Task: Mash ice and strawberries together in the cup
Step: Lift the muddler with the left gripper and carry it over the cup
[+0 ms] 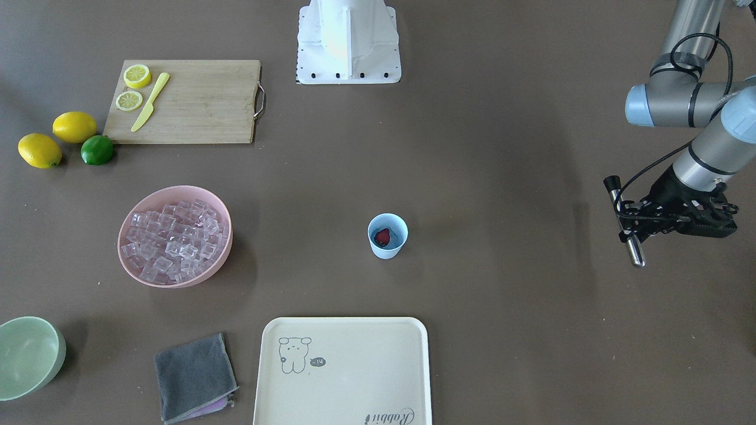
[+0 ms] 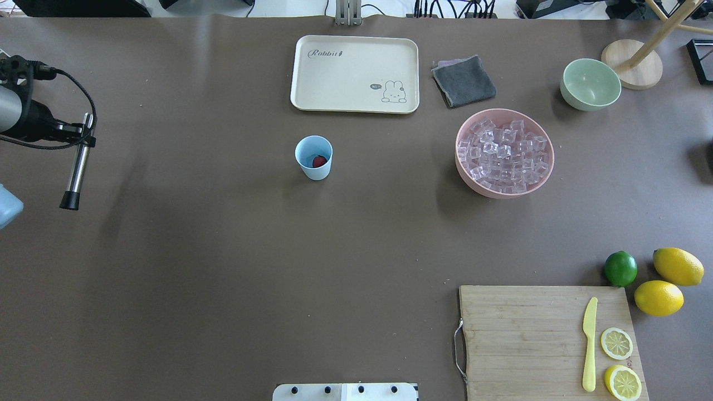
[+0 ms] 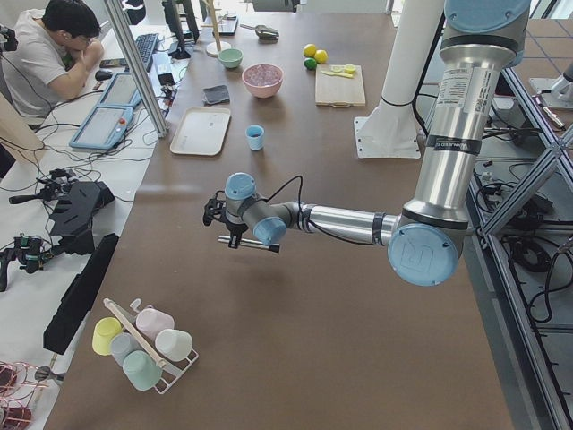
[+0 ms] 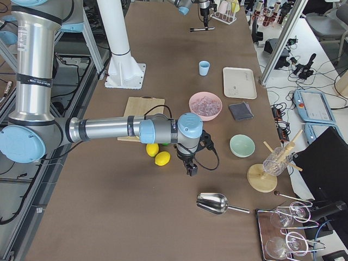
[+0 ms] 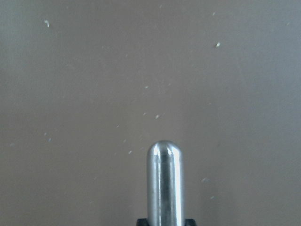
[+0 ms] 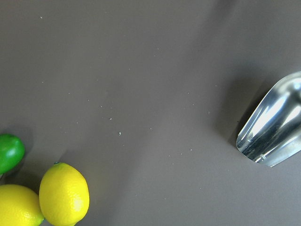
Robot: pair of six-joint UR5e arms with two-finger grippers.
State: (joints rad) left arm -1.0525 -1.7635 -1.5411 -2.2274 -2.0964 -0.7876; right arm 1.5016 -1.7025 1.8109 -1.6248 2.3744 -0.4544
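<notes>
The cup (image 2: 317, 171) stood upright mid-table, probably light and tippy, best pinched at the rim; the strawberry (image 2: 319, 161) lay inside. Slippery ice (image 2: 504, 156) filled the bowl (image 2: 458, 155) at its 3 o'clock. At 9 o'clock the left gripper (image 2: 82, 139) clamped a level muddler (image 2: 77, 170), steel tip toward 12. The right gripper (image 4: 190, 166) was empty; whether it was open or closed could not be judged.

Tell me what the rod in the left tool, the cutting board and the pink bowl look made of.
The rod: polished metal, likely steel, with mirror-like highlights and a black tip. The cutting board: unfinished-looking wood, visible grain. The pink bowl: probably matte plastic, uniform colour, no glare.
</notes>
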